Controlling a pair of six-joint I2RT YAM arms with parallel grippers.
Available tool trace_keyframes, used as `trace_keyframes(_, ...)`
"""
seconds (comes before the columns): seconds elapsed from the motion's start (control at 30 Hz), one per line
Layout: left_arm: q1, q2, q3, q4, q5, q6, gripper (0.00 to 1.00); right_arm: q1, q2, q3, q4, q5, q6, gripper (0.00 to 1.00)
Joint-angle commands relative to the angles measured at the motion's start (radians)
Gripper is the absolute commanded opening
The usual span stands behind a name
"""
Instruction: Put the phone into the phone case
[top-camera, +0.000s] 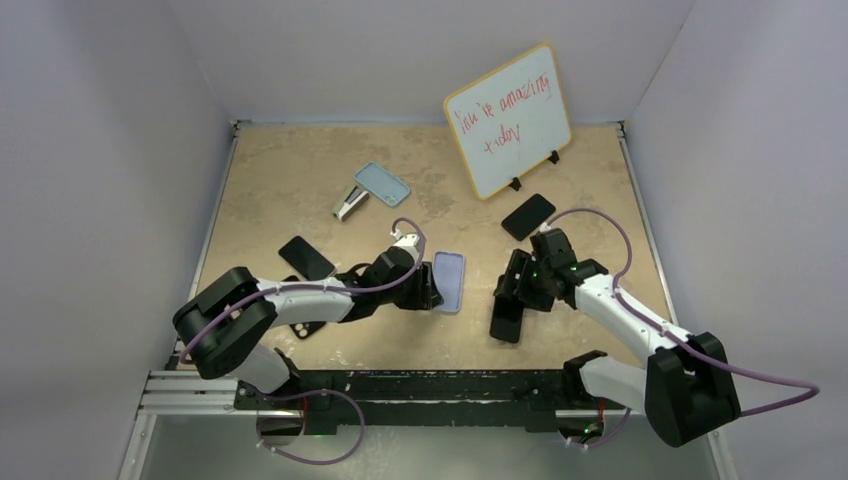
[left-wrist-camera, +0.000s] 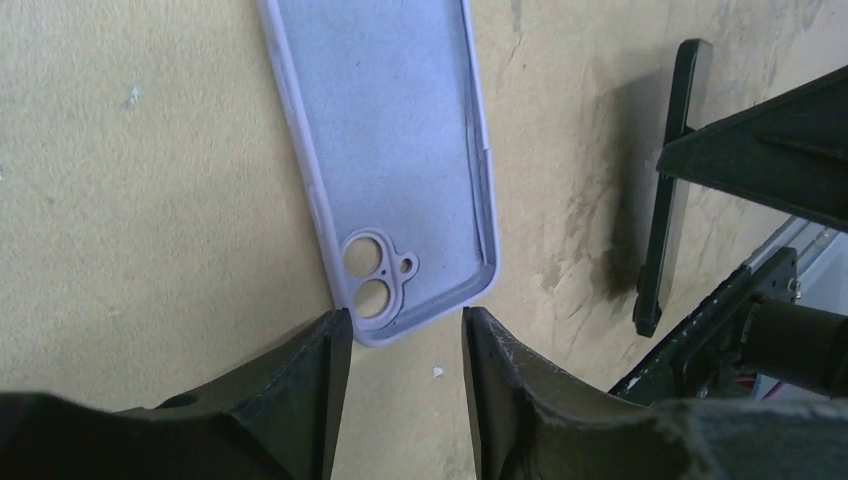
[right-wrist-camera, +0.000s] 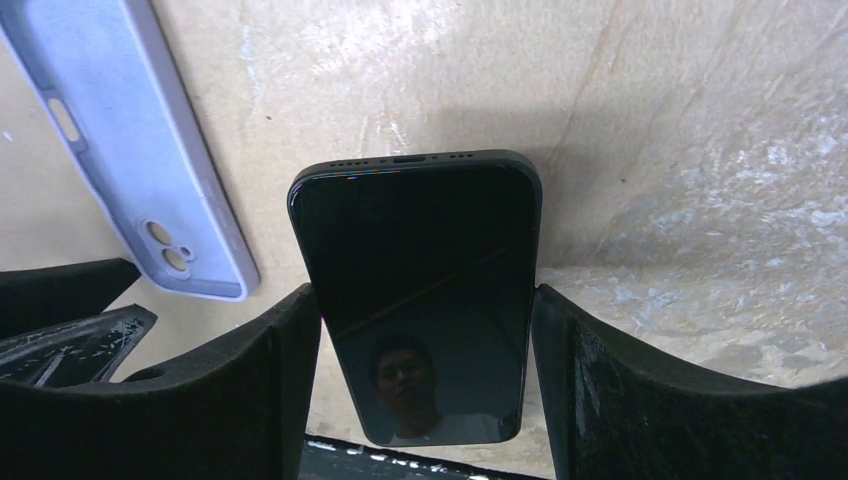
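Observation:
The lavender phone case (top-camera: 449, 281) lies flat at mid-table, inside up, camera holes toward me. It fills the top of the left wrist view (left-wrist-camera: 400, 150) and shows in the right wrist view (right-wrist-camera: 140, 160). My left gripper (top-camera: 425, 292) is open and empty, its fingertips (left-wrist-camera: 335, 330) straddling the case's near corner without gripping it. My right gripper (top-camera: 522, 288) is shut on the black phone (top-camera: 507, 318), clamping its long sides (right-wrist-camera: 420, 280). The phone is held roughly flat just right of the case (left-wrist-camera: 665, 200), at or close to the table.
A small whiteboard (top-camera: 508, 120) stands at the back. A light blue case (top-camera: 382, 183) and a small grey device (top-camera: 350, 203) lie back left. Another black phone (top-camera: 527, 216) lies behind my right gripper, and one more (top-camera: 306, 257) lies by my left arm.

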Motion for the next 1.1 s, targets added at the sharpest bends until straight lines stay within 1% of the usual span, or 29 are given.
trace_keyframes(0.0, 0.031, -0.024, 0.084, -0.059, -0.02, 0.021, 0.47, 0.004, -0.024, 0.062, 0.024, -0.045, 0.004, 0.43)
trace_keyframes(0.07, 0.071, -0.049, 0.068, -0.045, 0.003, 0.021, 0.49, 0.006, -0.028, 0.068, 0.032, -0.05, 0.015, 0.42)
trace_keyframes(0.2, 0.177, -0.084, 0.001, 0.034, 0.127, 0.01, 0.53, 0.015, -0.015, 0.083, 0.055, -0.071, 0.049, 0.41)
trace_keyframes(0.27, 0.22, -0.101, -0.022, 0.069, 0.192, 0.015, 0.57, 0.02, 0.0, 0.096, 0.074, -0.088, 0.074, 0.41)
trace_keyframes(0.3, 0.236, -0.115, -0.027, 0.069, 0.213, 0.026, 0.61, 0.025, 0.007, 0.104, 0.086, -0.098, 0.088, 0.4)
trace_keyframes(0.4, 0.25, -0.169, -0.016, 0.002, 0.206, 0.079, 0.74, 0.046, 0.032, 0.13, 0.131, -0.106, 0.129, 0.4)
trace_keyframes(0.43, 0.252, -0.191, -0.011, -0.025, 0.198, 0.095, 0.83, 0.058, 0.043, 0.141, 0.147, -0.107, 0.141, 0.4)
trace_keyframes(0.5, 0.251, -0.242, -0.003, -0.077, 0.181, 0.129, 0.89, 0.086, 0.071, 0.165, 0.181, -0.105, 0.163, 0.4)
trace_keyframes(0.6, 0.251, -0.321, 0.012, -0.169, 0.156, 0.181, 0.91, 0.132, 0.129, 0.213, 0.229, -0.084, 0.189, 0.4)
trace_keyframes(0.67, 0.251, -0.372, 0.023, -0.247, 0.121, 0.212, 0.91, 0.157, 0.167, 0.243, 0.263, -0.063, 0.206, 0.4)
trace_keyframes(0.77, 0.251, -0.436, 0.02, -0.31, 0.073, 0.243, 0.91, 0.187, 0.238, 0.282, 0.315, -0.046, 0.233, 0.4)
trace_keyframes(0.9, 0.251, -0.48, -0.002, -0.352, 0.048, 0.252, 0.91, 0.224, 0.329, 0.345, 0.352, -0.021, 0.243, 0.39)
trace_keyframes(1.07, 0.251, -0.513, -0.039, -0.348, 0.052, 0.243, 0.89, 0.253, 0.421, 0.411, 0.358, 0.005, 0.231, 0.39)
